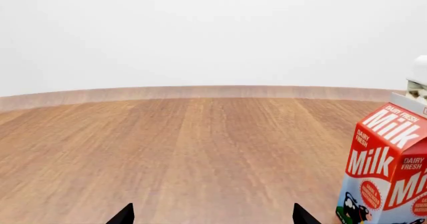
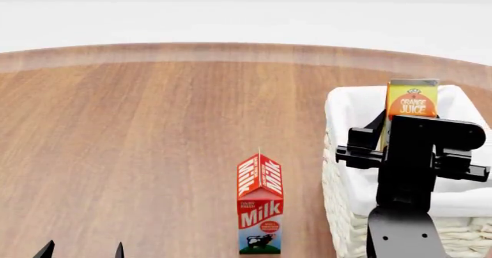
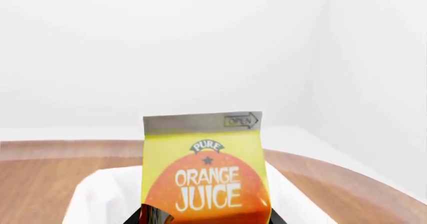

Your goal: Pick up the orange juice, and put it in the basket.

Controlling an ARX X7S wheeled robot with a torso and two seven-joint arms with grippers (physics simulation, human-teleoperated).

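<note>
The orange juice (image 2: 412, 103) is a yellow-and-orange carton, upright over the inside of the white wicker basket (image 2: 347, 171) at the right of the head view. My right gripper (image 2: 409, 132) is shut on its lower part, with a black finger on each side of the carton (image 3: 203, 179) in the right wrist view. The basket's white lining (image 3: 100, 194) shows below and behind the carton. I cannot tell whether the carton touches the basket's bottom. My left gripper (image 2: 83, 251) is open and empty at the near left, low over the wooden table (image 1: 213, 219).
A red-and-white Milk carton (image 2: 260, 206) stands upright on the table just left of the basket; it also shows in the left wrist view (image 1: 390, 169), with a bit of the basket (image 1: 417, 86) behind it. The wooden table (image 2: 138, 131) has a raised rim at the far edge.
</note>
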